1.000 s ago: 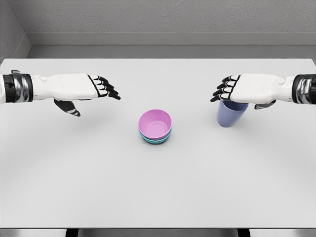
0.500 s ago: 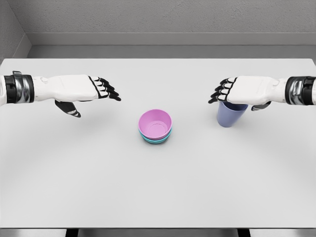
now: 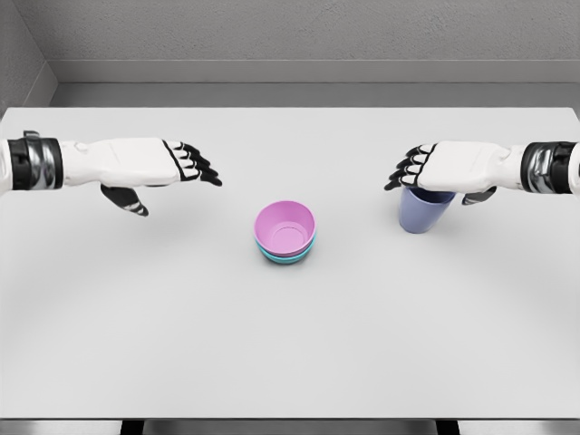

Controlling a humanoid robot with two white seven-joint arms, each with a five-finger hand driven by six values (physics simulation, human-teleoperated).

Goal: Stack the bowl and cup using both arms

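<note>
White table (image 3: 290, 344) front clear | left robot hand (image 3: 149, 163) spread, empty | right robot hand (image 3: 453, 168) over cup (image 3: 424, 210), grip unclear

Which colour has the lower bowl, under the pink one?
Teal; only its rim shows beneath the pink bowl. The lower bowl is seen in the head view.

Pink bowl (image 3: 285, 225) nested in a teal bowl (image 3: 286, 256), of which only a thin rim band shows. Cup (image 3: 423, 212): periwinkle blue, plain. Left hand (image 3: 149, 164) and right hand (image 3: 448, 167): white shells with black finger segments; wrists banded in black and silvery metal. Table (image 3: 290, 344): uniform light grey. Wall (image 3: 308, 32): mottled grey.
</note>
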